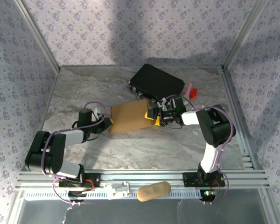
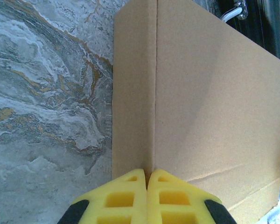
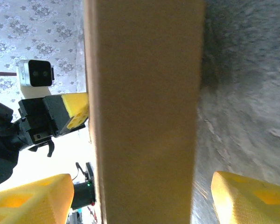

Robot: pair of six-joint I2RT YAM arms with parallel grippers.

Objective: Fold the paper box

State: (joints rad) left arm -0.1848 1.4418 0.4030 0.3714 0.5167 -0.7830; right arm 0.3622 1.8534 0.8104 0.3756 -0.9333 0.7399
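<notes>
Two grippers flank the box [image 1: 128, 117], its long axis running between them: left gripper [image 1: 108, 122] closed, tips against one end; right gripper [image 1: 155, 116] wide, straddling the other.

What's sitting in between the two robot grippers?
The tan paper box lies between the left gripper and the right gripper. The top view shows this best.
</notes>
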